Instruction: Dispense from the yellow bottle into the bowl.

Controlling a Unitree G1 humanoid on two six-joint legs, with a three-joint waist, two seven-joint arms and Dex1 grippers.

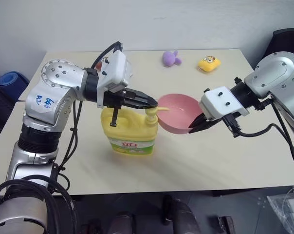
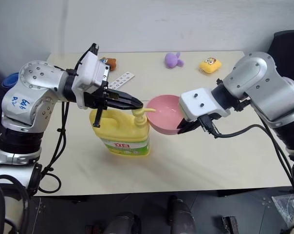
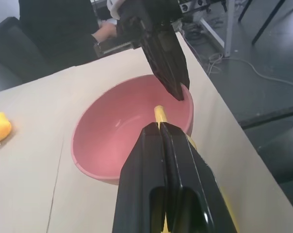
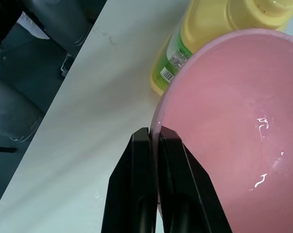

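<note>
Left gripper (image 1: 151, 102) closed, empty, tips on pump top of yellow bottle (image 1: 128, 130) standing mid-table, bowl (image 1: 178, 114) tilted under spout off the table, right gripper (image 1: 195, 126) pinching bowl rim

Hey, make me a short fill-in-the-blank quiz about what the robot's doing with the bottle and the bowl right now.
1. The right gripper is shut on the rim of the ____ bowl.
2. The left gripper rests shut above the yellow bottle's ____.
3. The pump spout points toward the ____.
4. The bowl is held ____ the table.

Missing words: pink; pump; bowl; above
</note>
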